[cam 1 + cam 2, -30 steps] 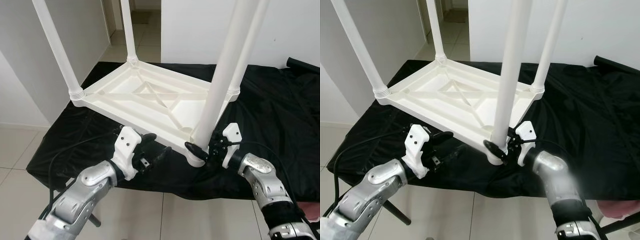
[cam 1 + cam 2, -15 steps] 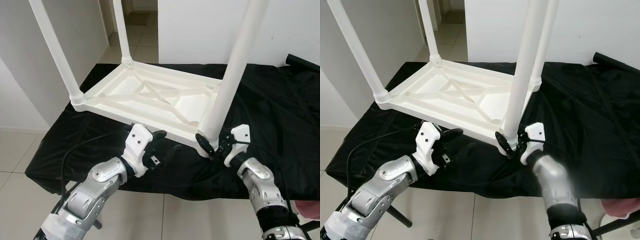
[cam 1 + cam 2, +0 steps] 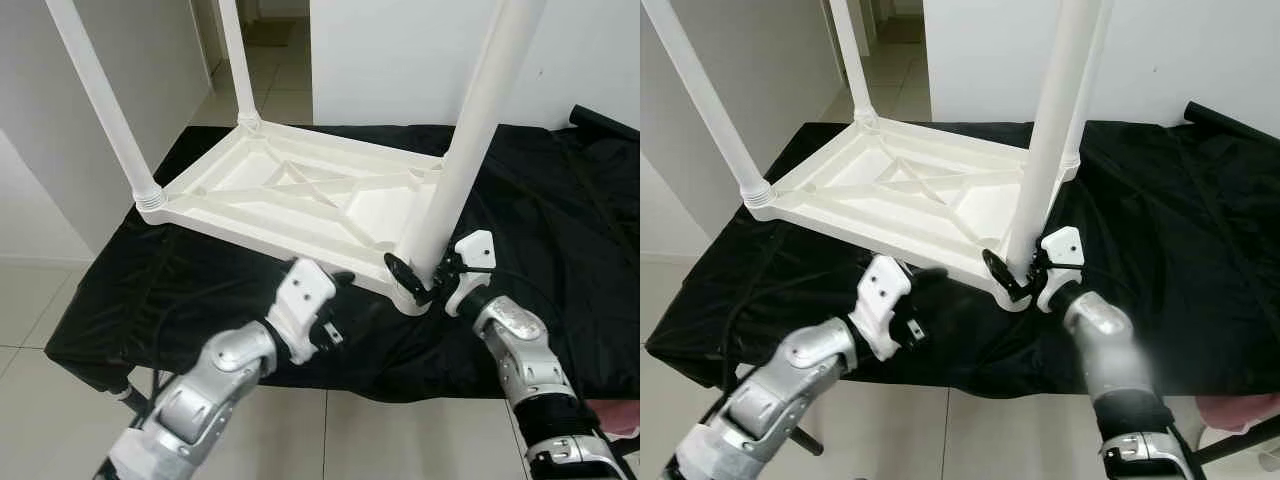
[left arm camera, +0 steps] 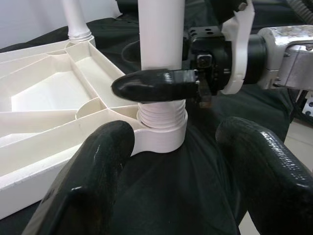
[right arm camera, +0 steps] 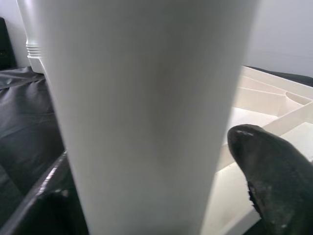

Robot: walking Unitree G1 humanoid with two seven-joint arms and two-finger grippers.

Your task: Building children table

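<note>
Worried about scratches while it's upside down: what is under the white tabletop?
A black cloth lies under the upturned tabletop, spreading past every side. What the cloth covers is hidden. The right gripper clasps the near leg; the left gripper is open nearby.

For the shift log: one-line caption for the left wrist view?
Right gripper clasps the near table leg just above its threaded socket; open left gripper waits before it.

The white plastic children's table (image 3: 300, 205) lies upside down on a black cloth (image 3: 560, 240) — ribbed underside up, four round legs standing upright at its corners. The nearest leg (image 3: 465, 165) sits in its threaded corner socket (image 4: 160, 128).
</note>
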